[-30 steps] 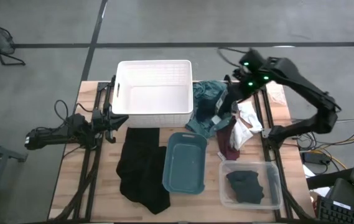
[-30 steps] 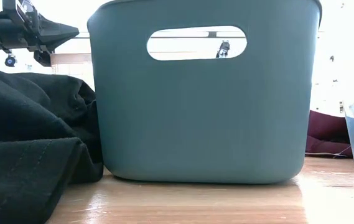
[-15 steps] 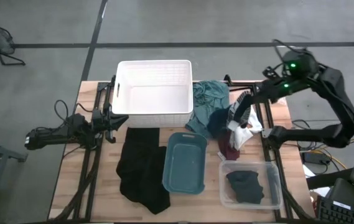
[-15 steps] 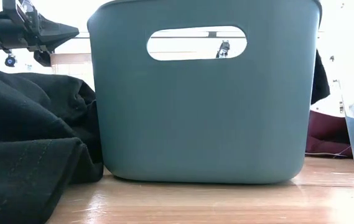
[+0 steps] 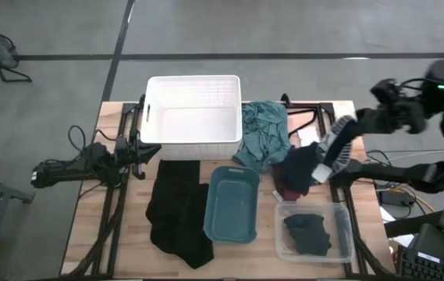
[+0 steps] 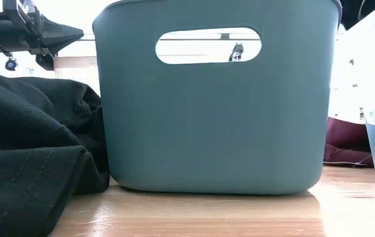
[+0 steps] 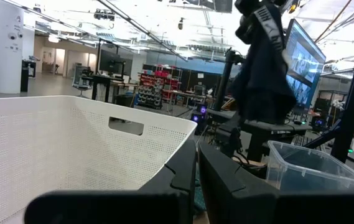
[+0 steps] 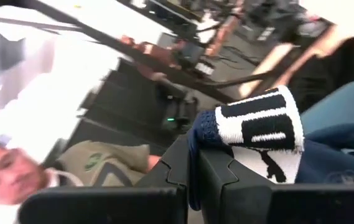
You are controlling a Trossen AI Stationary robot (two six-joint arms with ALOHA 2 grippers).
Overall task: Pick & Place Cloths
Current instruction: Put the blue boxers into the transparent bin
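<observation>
Aloft, right gripper [image 5: 345, 134] jaws clamped on navy cloth [image 5: 303, 165], above table's [image 5: 128, 242] right part.

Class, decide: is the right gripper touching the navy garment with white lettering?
Touching. In the right wrist view, the right gripper has its jaws shut on the navy garment, whose edge emerges from between them; the high view shows it lifted.
</observation>
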